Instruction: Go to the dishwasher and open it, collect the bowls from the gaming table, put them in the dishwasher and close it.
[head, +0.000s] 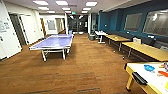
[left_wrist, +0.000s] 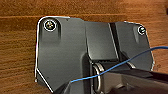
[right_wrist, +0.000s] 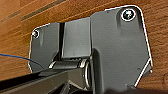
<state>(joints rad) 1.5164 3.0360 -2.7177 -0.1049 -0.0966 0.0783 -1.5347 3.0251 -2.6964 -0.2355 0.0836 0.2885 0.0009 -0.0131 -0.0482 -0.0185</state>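
One blue bowl (head: 149, 67) on gaming table (head: 140, 68).

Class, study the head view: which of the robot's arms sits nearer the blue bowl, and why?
Probably the right: the blue bowl lies on the white-topped gaming table at the picture's right edge, the robot's right side.

At the left wrist a wide dark grey plate (left_wrist: 62, 50) with rounded, pale-edged corners carries a round silvery fitting (left_wrist: 50, 25) at each upper corner, and a thin blue cable (left_wrist: 117, 66) loops across it past a metallic ring at the joint. The right wrist has a matching dark plate (right_wrist: 117, 47) with round bright fittings (right_wrist: 128, 14), a silvery cylindrical joint (right_wrist: 75, 65), a dark jointed bar (right_wrist: 32, 82) and a thin blue wire (right_wrist: 17, 57).
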